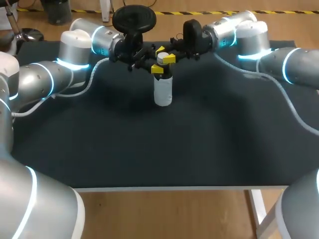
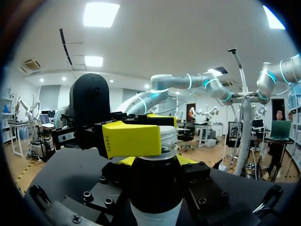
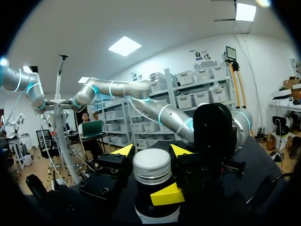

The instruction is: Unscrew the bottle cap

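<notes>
Head view showed the bottle standing upright on the dark surface, toward the far side and near the middle. The left tool, on the arm entering from the left, was clamped on the bottle's dark neck just under the cap; the left wrist view showed yellow on both sides of the neck. The right tool was closed on the white cap, its two yellow tips against opposite sides of it in the right wrist view.
</notes>
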`<state>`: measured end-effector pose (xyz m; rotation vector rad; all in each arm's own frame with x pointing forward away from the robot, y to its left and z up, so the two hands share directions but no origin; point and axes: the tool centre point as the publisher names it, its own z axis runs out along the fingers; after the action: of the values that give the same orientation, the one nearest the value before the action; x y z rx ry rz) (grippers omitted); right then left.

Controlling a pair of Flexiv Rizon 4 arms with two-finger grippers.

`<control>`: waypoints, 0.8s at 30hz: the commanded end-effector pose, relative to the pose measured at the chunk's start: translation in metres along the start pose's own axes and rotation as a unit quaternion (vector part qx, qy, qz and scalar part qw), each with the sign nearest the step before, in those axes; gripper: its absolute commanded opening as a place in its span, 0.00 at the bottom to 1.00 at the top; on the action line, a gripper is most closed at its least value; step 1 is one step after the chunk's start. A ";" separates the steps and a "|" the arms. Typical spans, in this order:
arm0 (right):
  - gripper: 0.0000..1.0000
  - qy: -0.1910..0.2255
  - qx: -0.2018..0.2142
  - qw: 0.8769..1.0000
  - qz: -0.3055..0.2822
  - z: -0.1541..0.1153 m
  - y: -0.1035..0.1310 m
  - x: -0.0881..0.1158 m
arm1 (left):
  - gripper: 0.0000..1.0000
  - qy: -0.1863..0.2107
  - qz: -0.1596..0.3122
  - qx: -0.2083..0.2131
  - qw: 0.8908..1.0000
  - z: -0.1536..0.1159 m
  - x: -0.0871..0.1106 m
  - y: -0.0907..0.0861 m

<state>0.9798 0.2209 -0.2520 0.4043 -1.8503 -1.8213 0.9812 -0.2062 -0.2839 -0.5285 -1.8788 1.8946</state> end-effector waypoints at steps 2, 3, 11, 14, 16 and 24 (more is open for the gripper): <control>0.00 0.459 -0.003 0.888 -0.015 -0.009 0.000 -0.007 | 0.00 0.004 0.001 0.001 1.000 -0.001 -0.001 0.000; 0.00 0.463 -0.005 0.886 -0.019 -0.010 0.001 -0.007 | 0.00 0.004 0.001 0.001 1.000 -0.001 -0.001 0.000; 0.00 0.510 -0.010 0.859 -0.031 -0.006 0.008 -0.004 | 0.00 0.004 0.001 0.001 1.000 -0.001 -0.001 0.000; 0.00 0.511 -0.009 0.859 -0.038 -0.006 0.011 -0.005 | 0.00 0.004 0.001 0.001 1.000 -0.001 -0.001 0.000; 0.00 0.503 -0.015 0.863 -0.052 -0.009 0.020 -0.005 | 0.00 0.004 0.001 0.001 1.000 -0.001 -0.001 0.000; 0.00 0.390 -0.012 0.919 -0.056 -0.060 0.038 -0.005 | 0.00 0.004 0.001 0.001 1.000 -0.001 -0.001 0.000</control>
<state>1.0063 0.1982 -0.2167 0.4772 -1.7699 -1.9451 0.9804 -0.2053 -0.2830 -0.5304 -1.8759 1.8934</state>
